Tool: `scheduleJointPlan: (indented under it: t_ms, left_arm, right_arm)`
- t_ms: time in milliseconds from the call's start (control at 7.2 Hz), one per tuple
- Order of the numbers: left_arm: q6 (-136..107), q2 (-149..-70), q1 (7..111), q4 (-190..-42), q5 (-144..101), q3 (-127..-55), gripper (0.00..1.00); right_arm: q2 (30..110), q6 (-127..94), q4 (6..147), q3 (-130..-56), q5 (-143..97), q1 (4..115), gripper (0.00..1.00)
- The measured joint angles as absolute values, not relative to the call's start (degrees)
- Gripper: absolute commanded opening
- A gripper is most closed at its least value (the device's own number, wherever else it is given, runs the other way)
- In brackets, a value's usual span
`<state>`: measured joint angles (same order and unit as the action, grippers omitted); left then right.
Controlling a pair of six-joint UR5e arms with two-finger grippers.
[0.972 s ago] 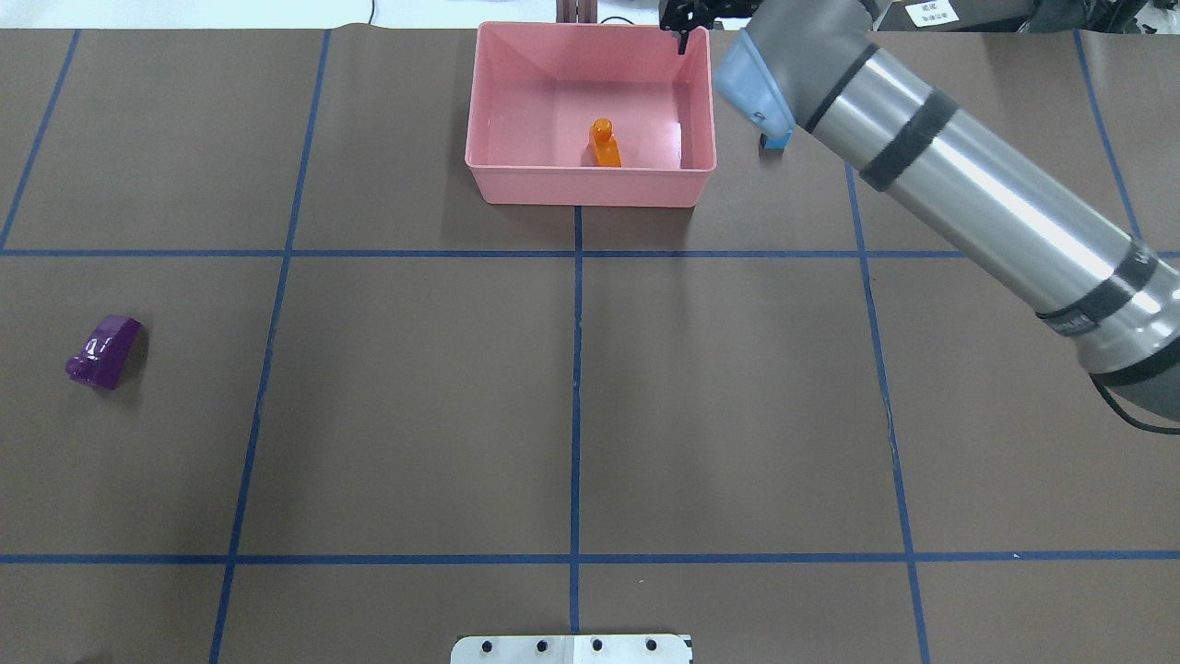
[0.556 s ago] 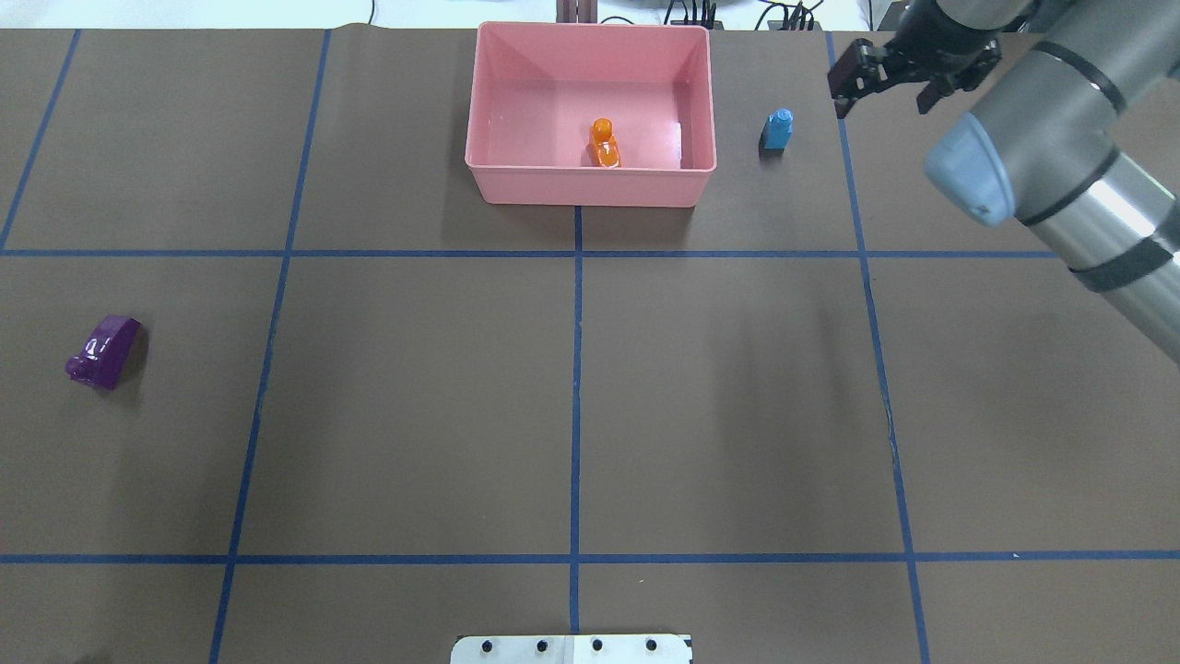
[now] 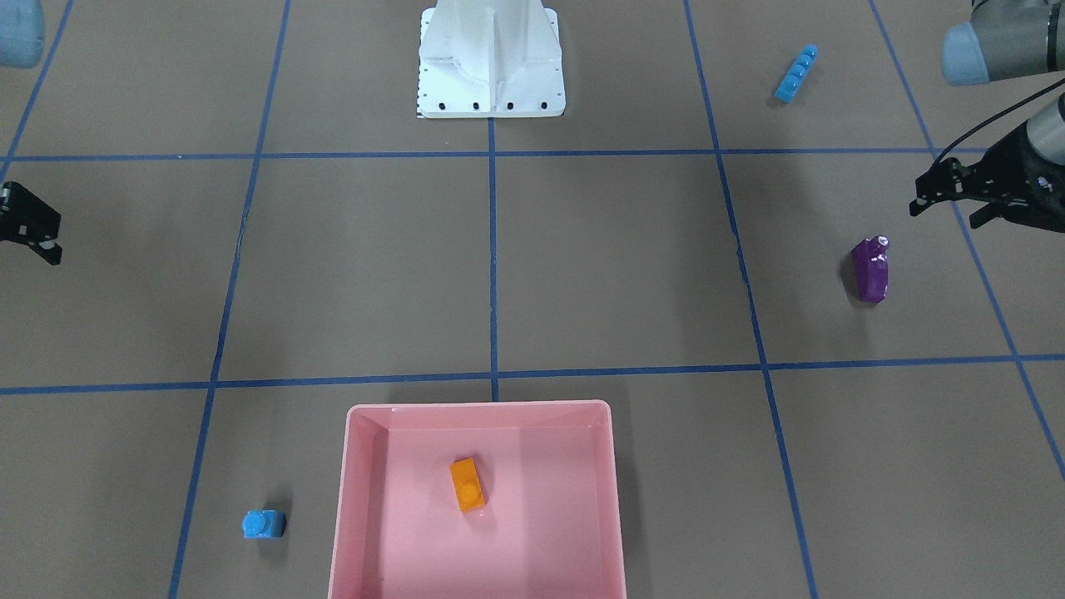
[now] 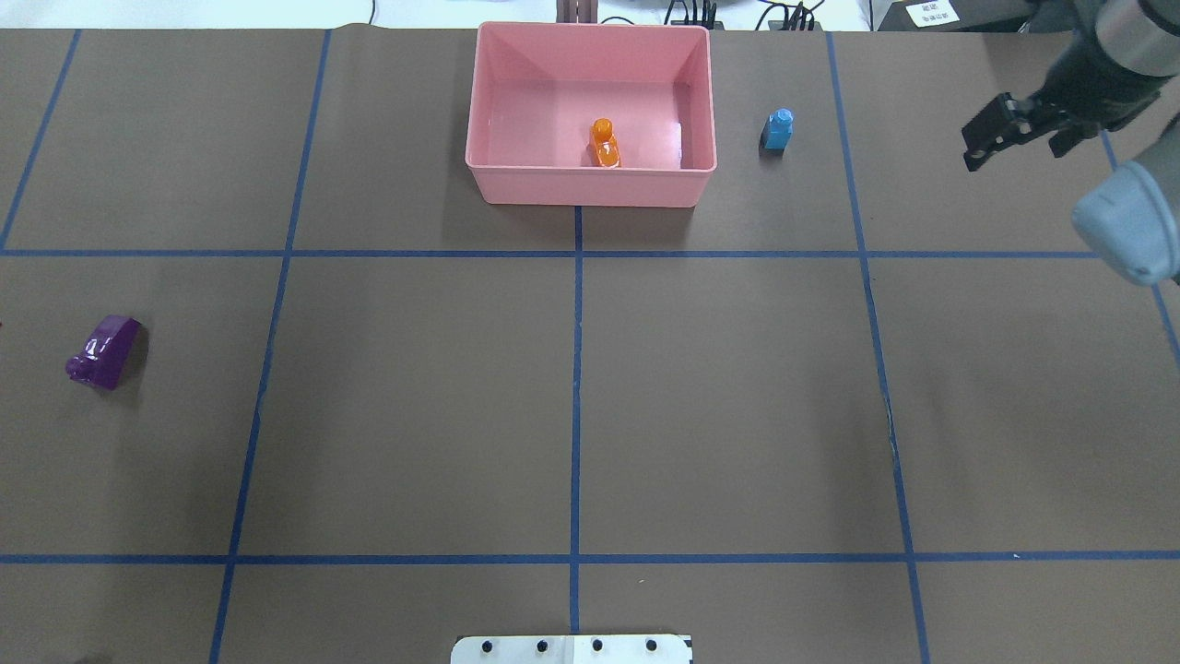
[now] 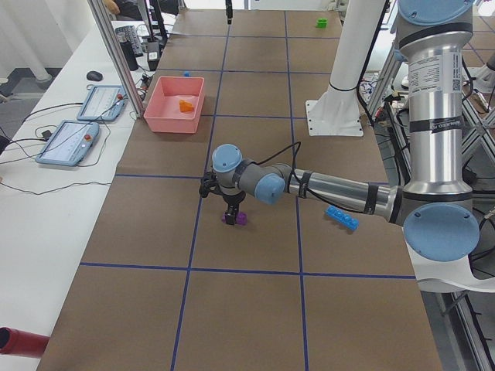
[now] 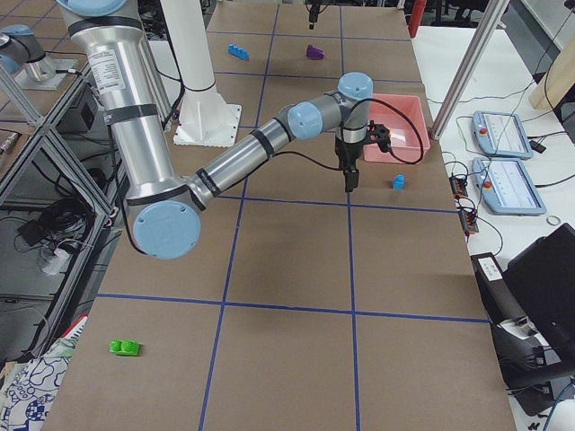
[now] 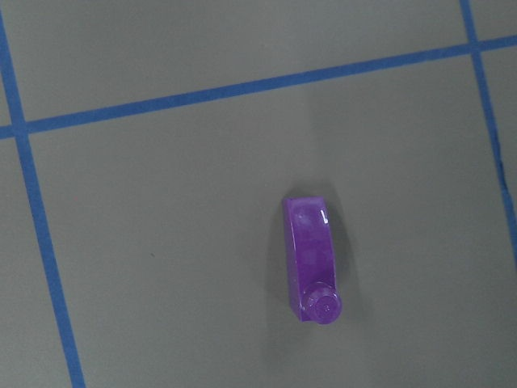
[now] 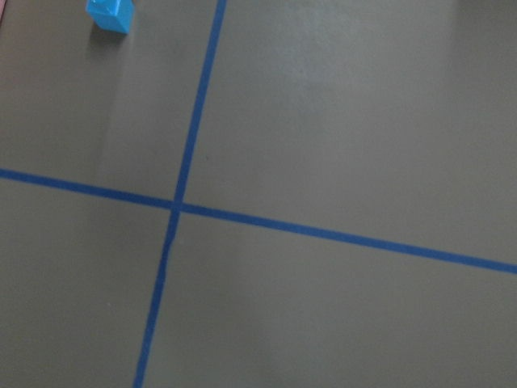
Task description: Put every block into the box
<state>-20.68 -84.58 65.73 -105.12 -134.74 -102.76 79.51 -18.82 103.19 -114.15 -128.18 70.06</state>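
Observation:
The pink box (image 4: 590,187) stands at the far middle of the table with the orange block (image 4: 604,144) inside it. The small light-blue block (image 4: 779,129) stands just right of the box. My right gripper (image 4: 1012,149) is open and empty, well to the right of that block. The purple sloped block (image 3: 870,269) lies on the table, also in the left wrist view (image 7: 313,271). My left gripper (image 3: 944,214) hangs open and empty above and beside it. The long light-blue block (image 3: 796,73) lies near the robot's left side. The green block (image 6: 124,347) lies far off at the robot's right.
The white robot base (image 3: 491,66) stands at the near middle edge. Blue tape lines (image 4: 576,387) mark a grid on the brown table cover. Tablets and cables (image 6: 508,153) lie on the bench beyond the box.
My right arm has swung from over the box's far right corner out to the right and back toward the robot, uncovering the small light-blue block. The blocks and box have not moved.

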Motion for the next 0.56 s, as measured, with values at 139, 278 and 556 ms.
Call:
scheduleJointPlan:
  t_ms: [139,278,556]
  left_arm:
    - [-22.1,-85.2,63.9,-106.9,-134.1,-101.0,1.00]
    - [-24.2,-85.8,61.7,-109.0,-132.9,-99.3,0.99]
    - [-28.7,-87.6,57.0,-111.7,-128.8,-96.6,0.66]
  right_arm:
    - [83.9,-16.6,103.0,-116.4,-129.0,71.3,0.99]
    - [86.3,-15.8,102.9,-117.3,-129.3,71.8,0.99]
    - [87.7,-15.4,102.8,-117.7,-129.4,71.9,1.00]
